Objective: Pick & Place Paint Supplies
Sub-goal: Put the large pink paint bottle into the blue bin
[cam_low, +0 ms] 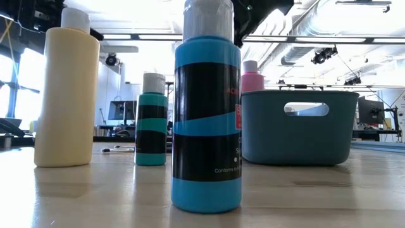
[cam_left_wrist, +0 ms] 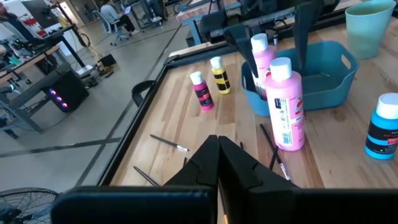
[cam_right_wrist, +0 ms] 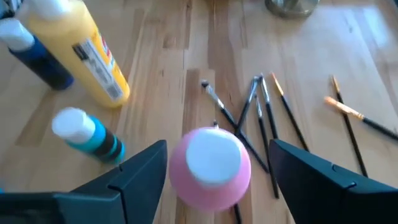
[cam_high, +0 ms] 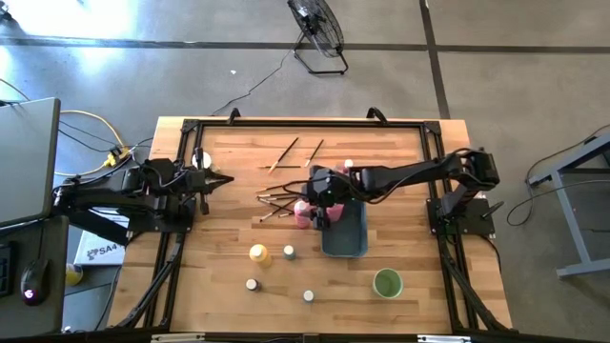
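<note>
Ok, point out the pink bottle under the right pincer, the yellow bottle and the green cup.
pink bottle (cam_right_wrist: 210,163): right wrist view, on its white cap.
yellow bottle (cam_high: 258,253): high view, on its top.
green cup (cam_high: 387,283): high view, on its rim.

A light wooden table (cam_high: 219,295) in a black frame carries everything; a blue-grey tray (cam_high: 345,246) stands near its middle, a pink squeeze bottle (cam_high: 302,213) just beside it; thin paintbrushes (cam_high: 278,202) lie scattered nearby; a yellow squeeze bottle (cam_high: 258,253), small capped paint bottles (cam_high: 252,284) and a round green cup (cam_high: 387,283) stand apart along one side
</note>
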